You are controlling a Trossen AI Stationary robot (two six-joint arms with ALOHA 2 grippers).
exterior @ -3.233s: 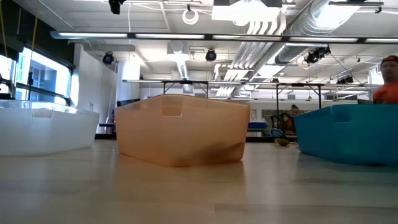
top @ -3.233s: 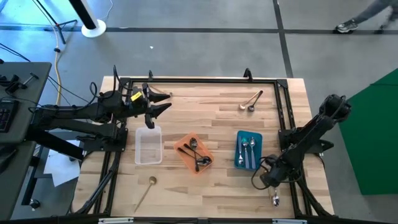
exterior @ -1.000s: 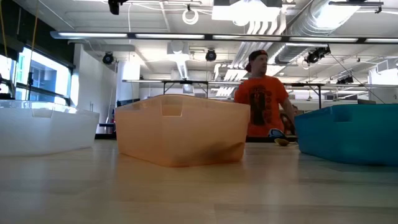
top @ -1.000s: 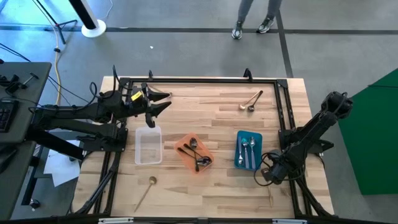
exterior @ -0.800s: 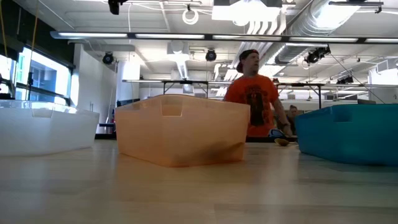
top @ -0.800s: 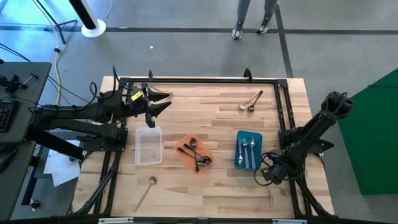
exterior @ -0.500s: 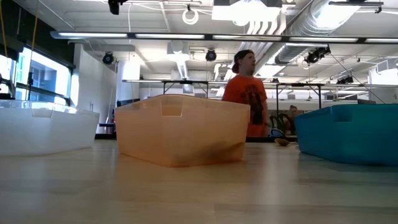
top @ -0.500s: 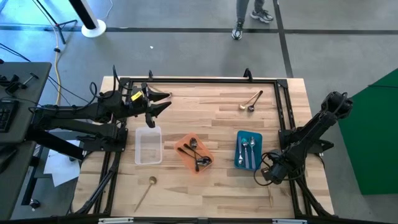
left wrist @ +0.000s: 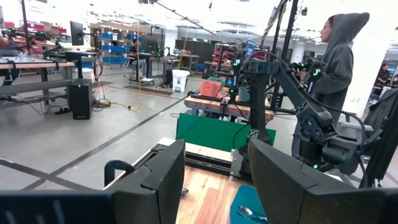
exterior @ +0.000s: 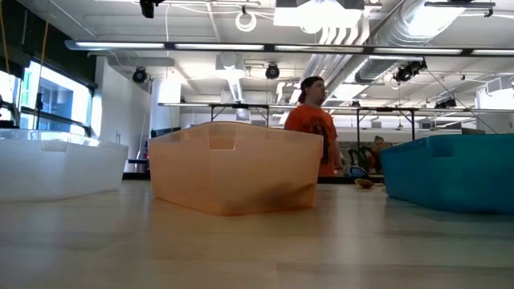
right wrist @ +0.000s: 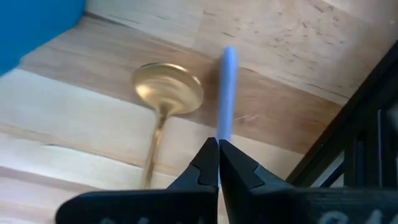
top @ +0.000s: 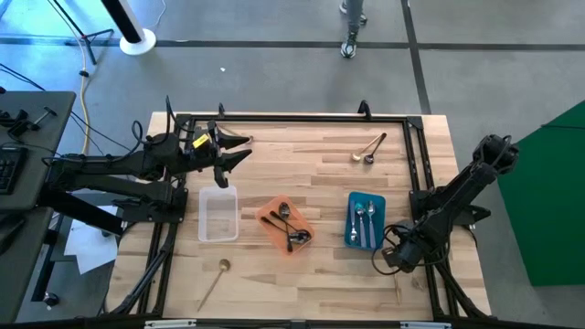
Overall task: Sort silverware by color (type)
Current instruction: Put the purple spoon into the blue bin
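- The right gripper (right wrist: 217, 152), at the table's near right corner beside the blue tray (top: 350, 219), is pinched shut on the lilac handle (right wrist: 227, 87) of a spoon. It has lifted slightly from the near edge over the last seconds, so a pick looks under way.
- A gold spoon (right wrist: 168, 93) lies on the wood just beside it, unsorted.
- The left gripper (top: 239, 149) has not moved, waiting with jaws apart at the far left.
- A person (exterior: 313, 120) crosses the room behind.

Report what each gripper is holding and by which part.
The right gripper is shut on the lilac handle of a spoon, gripping the handle partway along beside a gold spoon. The left gripper is open, holding nothing.
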